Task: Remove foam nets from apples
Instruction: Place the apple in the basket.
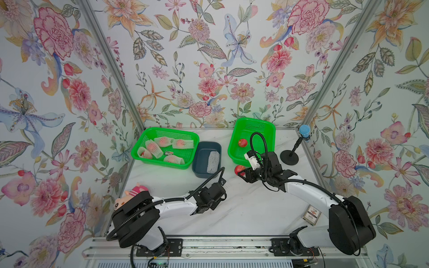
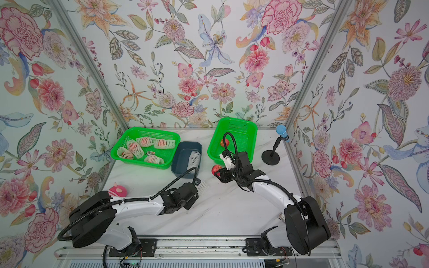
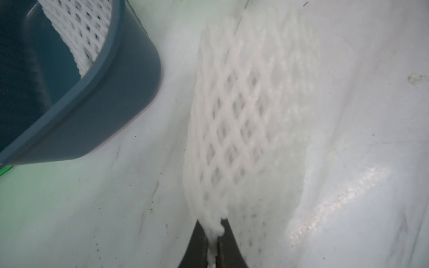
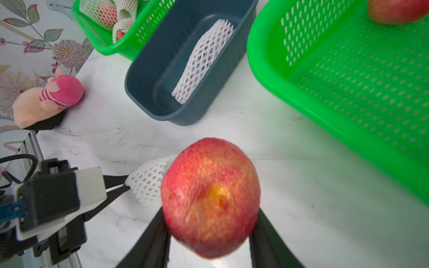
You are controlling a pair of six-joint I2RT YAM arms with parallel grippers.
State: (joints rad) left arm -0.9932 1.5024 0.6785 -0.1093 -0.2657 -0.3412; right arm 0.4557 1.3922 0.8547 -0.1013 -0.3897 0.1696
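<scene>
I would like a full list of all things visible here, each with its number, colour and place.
baskets: 2, green, back of table, left and right of bin
bin: 1, dark blue, between baskets
netted apples: 5, pink under white mesh, in left basket
bare apples: 2, red; one in right basket, one in right claw
loose nets: 2, white; one in bin, one in left claw
card: 1, dark, in left basket
plush toy: 1, pink, by left arm's base
stand: 1, black with blue top, back right corner
box: 1, pale, front right by right arm
table: 1, white marble
claws: 2, black; left claw shut on a loose net, right claw shut on a bare apple
</scene>
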